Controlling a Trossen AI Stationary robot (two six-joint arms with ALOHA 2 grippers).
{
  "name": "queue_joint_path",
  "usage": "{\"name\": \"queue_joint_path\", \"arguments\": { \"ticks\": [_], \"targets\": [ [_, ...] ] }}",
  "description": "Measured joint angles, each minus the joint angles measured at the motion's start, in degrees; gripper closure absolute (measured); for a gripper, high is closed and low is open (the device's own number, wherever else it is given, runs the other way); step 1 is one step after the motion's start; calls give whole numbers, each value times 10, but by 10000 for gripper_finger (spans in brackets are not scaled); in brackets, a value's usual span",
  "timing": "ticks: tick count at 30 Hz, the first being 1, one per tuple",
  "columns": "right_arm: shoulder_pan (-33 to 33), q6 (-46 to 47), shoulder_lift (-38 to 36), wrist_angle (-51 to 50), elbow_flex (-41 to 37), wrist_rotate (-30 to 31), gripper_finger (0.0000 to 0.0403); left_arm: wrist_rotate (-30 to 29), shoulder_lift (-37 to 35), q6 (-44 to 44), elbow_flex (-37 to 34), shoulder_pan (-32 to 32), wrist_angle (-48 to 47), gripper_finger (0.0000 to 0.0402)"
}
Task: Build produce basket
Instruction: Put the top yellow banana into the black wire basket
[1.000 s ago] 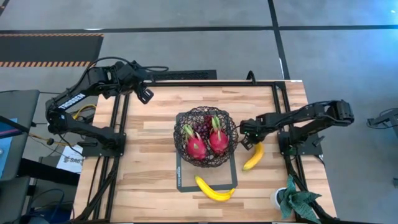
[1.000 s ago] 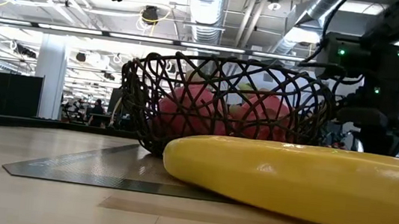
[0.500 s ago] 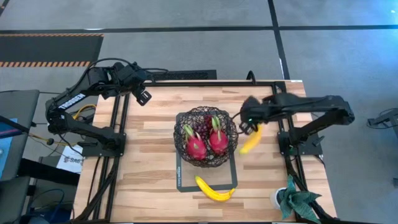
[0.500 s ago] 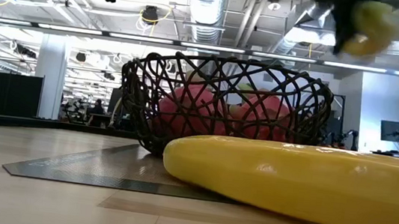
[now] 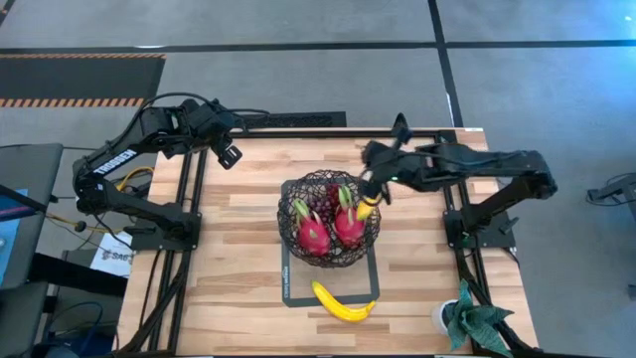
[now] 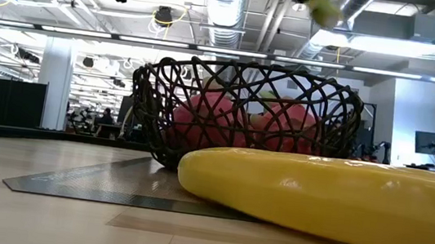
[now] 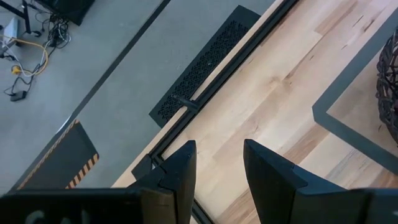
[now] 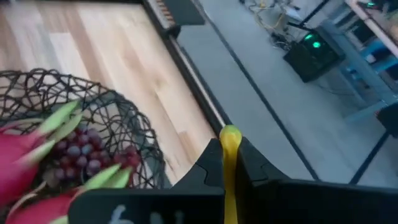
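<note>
Now the right gripper (image 5: 373, 194) is clamped on a banana (image 5: 366, 208), holding it aloft at the basket's (image 5: 329, 218) far-right rim; the right wrist view shows the yellow tip pinched between the fingers. This looks like the carry-and-drop step: next it likely needs to go a little further over the bowl, lower, and let go so the curved fruit settles beside the two dragon fruits (image 5: 330, 227) and grapes (image 5: 323, 204) already inside. A second smooth banana (image 5: 343, 302) lies on the wooden table (image 5: 238, 268), near the basket's dark open wire weave. Away at the table's far-left corner, the left gripper (image 5: 232, 151) waits, fingers apart.
</note>
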Motion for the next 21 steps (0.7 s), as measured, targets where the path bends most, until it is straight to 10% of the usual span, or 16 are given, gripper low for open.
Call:
{"name": "queue_joint_path", "arguments": {
  "ticks": [21],
  "targets": [
    [-14, -158, 245, 156, 40, -206, 394, 2, 0, -5, 0, 0, 0, 280]
  ]
}}
